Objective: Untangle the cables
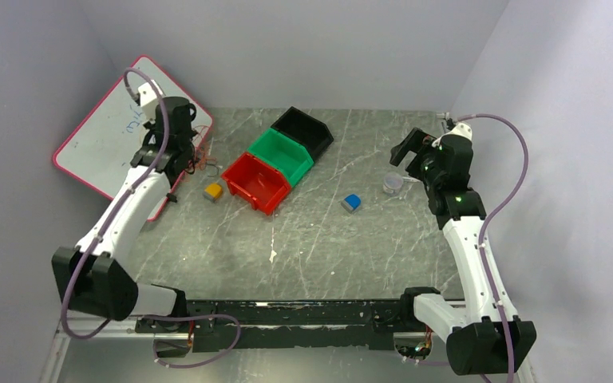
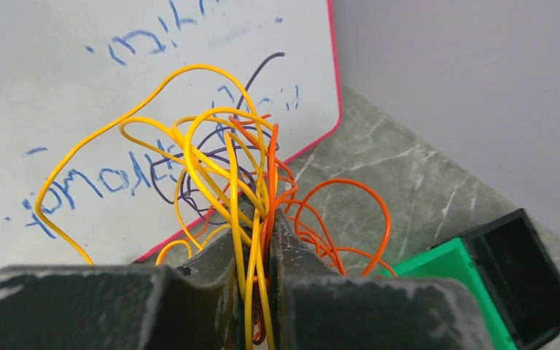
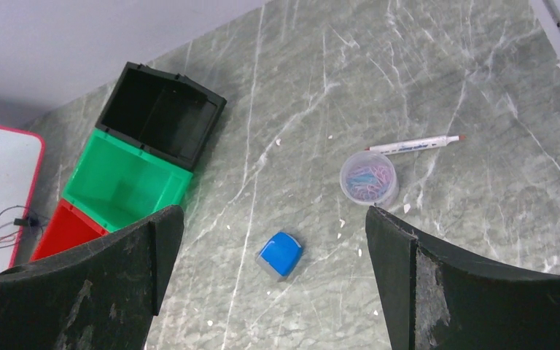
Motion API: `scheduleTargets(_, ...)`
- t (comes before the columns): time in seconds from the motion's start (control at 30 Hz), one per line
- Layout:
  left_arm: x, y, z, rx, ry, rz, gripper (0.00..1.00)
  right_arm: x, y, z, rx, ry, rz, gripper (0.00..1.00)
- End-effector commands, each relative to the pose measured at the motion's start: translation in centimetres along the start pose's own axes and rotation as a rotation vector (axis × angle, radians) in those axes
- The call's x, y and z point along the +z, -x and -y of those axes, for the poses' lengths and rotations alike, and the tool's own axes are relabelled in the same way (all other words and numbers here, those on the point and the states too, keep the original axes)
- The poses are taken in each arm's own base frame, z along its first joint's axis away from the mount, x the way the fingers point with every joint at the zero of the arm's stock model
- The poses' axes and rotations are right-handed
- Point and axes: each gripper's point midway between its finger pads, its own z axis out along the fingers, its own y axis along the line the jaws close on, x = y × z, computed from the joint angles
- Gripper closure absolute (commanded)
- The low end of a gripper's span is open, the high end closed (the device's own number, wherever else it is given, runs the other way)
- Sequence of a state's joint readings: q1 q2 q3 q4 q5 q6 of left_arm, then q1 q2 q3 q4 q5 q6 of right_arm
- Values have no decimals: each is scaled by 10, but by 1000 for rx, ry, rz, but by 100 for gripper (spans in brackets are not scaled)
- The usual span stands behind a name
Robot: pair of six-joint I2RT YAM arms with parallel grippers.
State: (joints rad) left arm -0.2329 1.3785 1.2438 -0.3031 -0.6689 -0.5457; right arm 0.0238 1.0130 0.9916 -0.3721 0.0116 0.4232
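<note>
Left gripper (image 2: 262, 222): matte black fingers (image 2: 211, 270), scuffed pale along the edges, pressed together on a tangle of thin, flexible cables (image 2: 222, 157). Pinched in the narrow slot between the jaws: several yellow strands and one orange strand, running straight down the gap. Beyond the tips, loose springy loops fanned out: glossy yellow in wide arcs to the left, orange in rounder coils to the right, a dark purple wire threaded behind both. Located, in the overhead view, at the far left of the table, just beside the lower edge of a flat whiteboard (image 1: 100, 148) with pink trim and blue handwriting, propped tilted against the wall. Not possible to tell whether the bundle touches the tabletop.

Right gripper (image 3: 271, 219): spread wide, holding nothing, hovering above the grey-green marble-patterned table (image 3: 481, 87) with pale veins. Below and between its worn black fingers: a small rounded blue plastic block (image 3: 281, 254). Near it, a round clear plastic tub (image 3: 369, 179) of pink and blue paper clips, with a slim white marker pen (image 3: 415, 144) lying just beside its rim.

Mid-table: three open-topped moulded plastic containers in a touching diagonal row, namely a red bin (image 1: 259, 183), a green bin (image 1: 281, 155) and a black bin (image 1: 303, 128), the last farthest back. Just left of the red one, a small orange-yellow and grey block (image 1: 213, 191).
</note>
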Motion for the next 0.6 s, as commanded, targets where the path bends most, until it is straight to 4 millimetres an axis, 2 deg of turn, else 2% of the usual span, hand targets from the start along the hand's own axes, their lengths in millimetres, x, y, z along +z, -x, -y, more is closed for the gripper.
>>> scheduleTargets(0.0, -26, 29, -1, 41, -62, 58, 93, -9, 20, -9, 0, 30, 57, 1)
scheduleTargets(0.33, -91, 86, 7, 144, -244, 144, 93, -12, 22, -14, 8, 58, 64, 1)
scheduleTargets(0.5, -124, 103, 21, 199, -381, 151, 93, -17, 27, -17, 3, 70, 79, 1)
scheduleTargets(0.57, -140, 100, 32, 249, -468, 130, 93, -20, 30, -19, -3, 80, 90, 0)
